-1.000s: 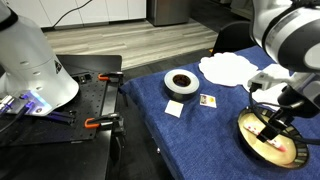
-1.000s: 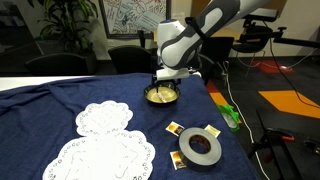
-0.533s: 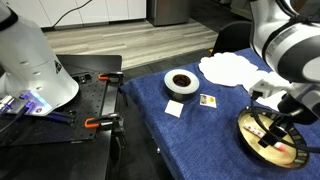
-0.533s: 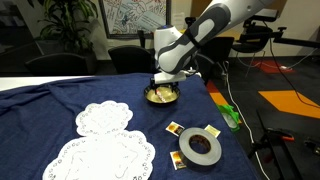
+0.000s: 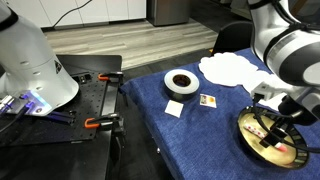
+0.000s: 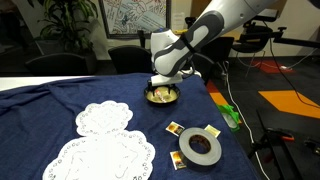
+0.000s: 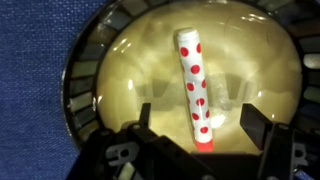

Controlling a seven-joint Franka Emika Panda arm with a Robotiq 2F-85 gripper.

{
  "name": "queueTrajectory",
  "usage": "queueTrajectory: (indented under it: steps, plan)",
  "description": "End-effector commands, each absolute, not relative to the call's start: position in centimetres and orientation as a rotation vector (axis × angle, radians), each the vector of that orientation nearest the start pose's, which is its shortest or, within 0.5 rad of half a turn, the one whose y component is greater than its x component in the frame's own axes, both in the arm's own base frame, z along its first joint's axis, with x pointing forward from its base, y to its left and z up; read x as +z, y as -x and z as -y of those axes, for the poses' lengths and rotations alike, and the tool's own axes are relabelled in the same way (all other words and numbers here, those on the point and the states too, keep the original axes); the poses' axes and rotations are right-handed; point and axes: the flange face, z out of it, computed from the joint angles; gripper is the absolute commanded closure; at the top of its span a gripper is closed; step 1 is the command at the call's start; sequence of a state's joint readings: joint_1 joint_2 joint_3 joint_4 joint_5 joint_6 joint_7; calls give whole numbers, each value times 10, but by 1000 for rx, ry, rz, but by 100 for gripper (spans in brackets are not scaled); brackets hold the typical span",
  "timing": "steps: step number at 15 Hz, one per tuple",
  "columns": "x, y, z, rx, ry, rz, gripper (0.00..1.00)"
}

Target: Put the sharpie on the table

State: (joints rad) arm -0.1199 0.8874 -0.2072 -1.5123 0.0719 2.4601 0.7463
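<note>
Two dark fingers (image 7: 147, 118) of my gripper (image 7: 200, 120) reach into the wrist view from the bottom edge. They are spread wide and grasp nothing. Between them lies the sharpie (image 7: 193, 85), a slim white marker dotted with red. Its near end sits between the fingers with a clear gap on each side. It rests on the pale inner floor of a round bowl (image 7: 80, 90) with a dark ribbed rim, and runs almost straight away from me, leaning slightly left at the far end. Beyond the rim I see the dark blue cloth of the table (image 7: 30, 60).

In both exterior views the gripper (image 5: 268, 128) (image 6: 162, 88) hangs low over the bowl (image 5: 245, 130) (image 6: 150, 97), which stands near one edge of the table (image 5: 190, 140) (image 6: 60, 100). I can make out the marker from those cameras.

Well apart from the bowl are a roll of tape (image 5: 181, 82) (image 6: 200, 148) lying flat, small cards (image 5: 208, 100) (image 6: 175, 128) beside it, and white lace doilies (image 5: 228, 68) (image 6: 105, 118). In an exterior view a black bench (image 5: 95, 100) with orange clamps stands beside the table.
</note>
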Motion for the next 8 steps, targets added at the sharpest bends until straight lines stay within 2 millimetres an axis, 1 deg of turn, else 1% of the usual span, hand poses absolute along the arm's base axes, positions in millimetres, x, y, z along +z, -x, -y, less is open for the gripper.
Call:
queueTrajectory:
  steps: [1, 2, 3, 4, 5, 7, 8]
  plan:
    - [146, -693, 206, -121, 2825, -1585, 32]
    - [144, -694, 205, -120, 2828, -1585, 47]
    - [143, -695, 205, -118, 2831, -1584, 54]
    - [142, -695, 205, -117, 2833, -1584, 63]
    - [141, -696, 205, -117, 2836, -1584, 69]
    - [145, -697, 204, -133, 2837, -1581, 84]
    - [150, -695, 204, -149, 2833, -1583, 93]
